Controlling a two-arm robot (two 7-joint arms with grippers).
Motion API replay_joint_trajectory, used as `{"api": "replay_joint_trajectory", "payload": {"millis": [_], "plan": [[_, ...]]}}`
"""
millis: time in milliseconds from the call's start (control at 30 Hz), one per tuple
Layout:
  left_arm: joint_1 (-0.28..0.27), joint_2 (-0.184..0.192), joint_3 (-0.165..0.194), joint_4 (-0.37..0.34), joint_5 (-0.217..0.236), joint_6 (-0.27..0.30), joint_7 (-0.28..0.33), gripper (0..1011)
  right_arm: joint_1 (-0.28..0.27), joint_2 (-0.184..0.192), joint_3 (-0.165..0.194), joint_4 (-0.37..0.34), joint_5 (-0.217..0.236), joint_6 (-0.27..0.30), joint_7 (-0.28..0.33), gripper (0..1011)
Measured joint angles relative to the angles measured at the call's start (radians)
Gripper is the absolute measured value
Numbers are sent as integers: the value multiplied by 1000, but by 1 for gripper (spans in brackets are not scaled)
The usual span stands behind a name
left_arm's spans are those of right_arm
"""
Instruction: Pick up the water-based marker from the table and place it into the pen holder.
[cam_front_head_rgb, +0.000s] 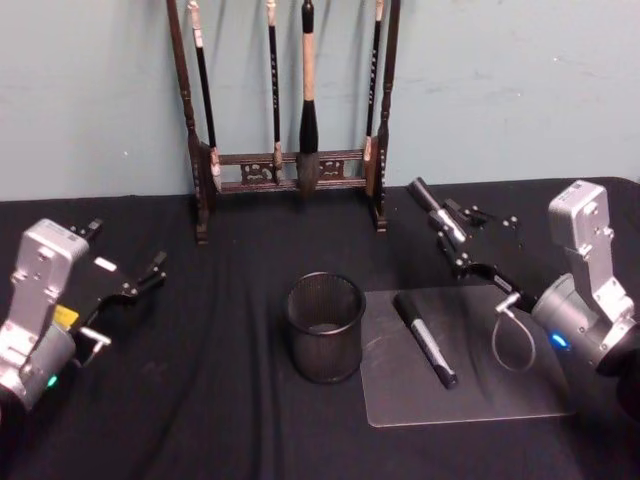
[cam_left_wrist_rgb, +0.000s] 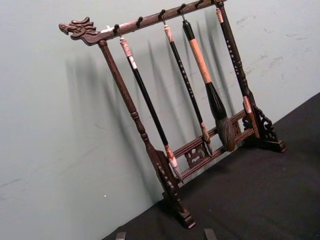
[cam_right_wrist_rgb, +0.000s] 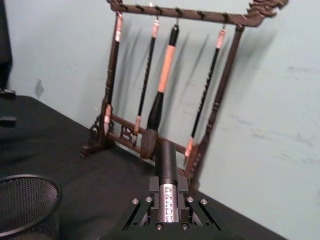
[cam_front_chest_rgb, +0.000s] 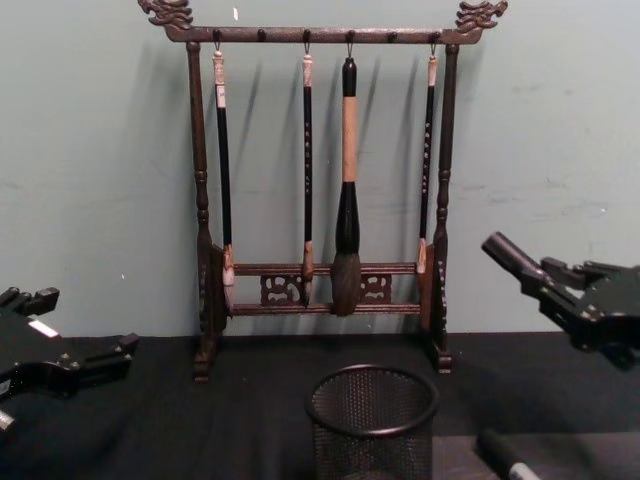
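Right gripper (cam_front_head_rgb: 452, 232) holds marker (cam_front_head_rgb: 425, 197) above bench (cam_front_head_rgb: 200, 400)
Jaws clamp it, tip angled up, behind-right of the holder (cam_front_head_rgb: 325, 330); left gripper (cam_front_head_rgb: 127, 250) sits left, jaws apart.

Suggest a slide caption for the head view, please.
Right end effector holds one marker aloft; a second marker lies on the grey mat beside the mesh pen holder; left end effector open.

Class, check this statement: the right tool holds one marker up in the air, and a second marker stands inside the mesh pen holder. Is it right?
Not quite. The right tool does hold a marker in the air, but the second marker lies flat on the grey mat beside the pen holder, not inside it. The head view shows this.
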Motion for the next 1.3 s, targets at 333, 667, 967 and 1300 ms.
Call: {"api": "replay_joint_trajectory", "payload": {"millis": [333, 667, 967, 1300], "plan": [[0, 0, 0, 0, 0, 0, 0, 1009, 31, -11, -40, 15, 4, -25, 31, 214], [0, 0, 0, 0, 0, 0, 0, 1009, 73, -39, -75, 41, 21, -36, 54, 213], [0, 0, 0, 0, 0, 0, 0, 1009, 110, -71, -110, 71, 24, -54, 67, 213], [0, 0, 0, 0, 0, 0, 0, 1009, 142, -107, -151, 101, 28, -70, 83, 213]]}}
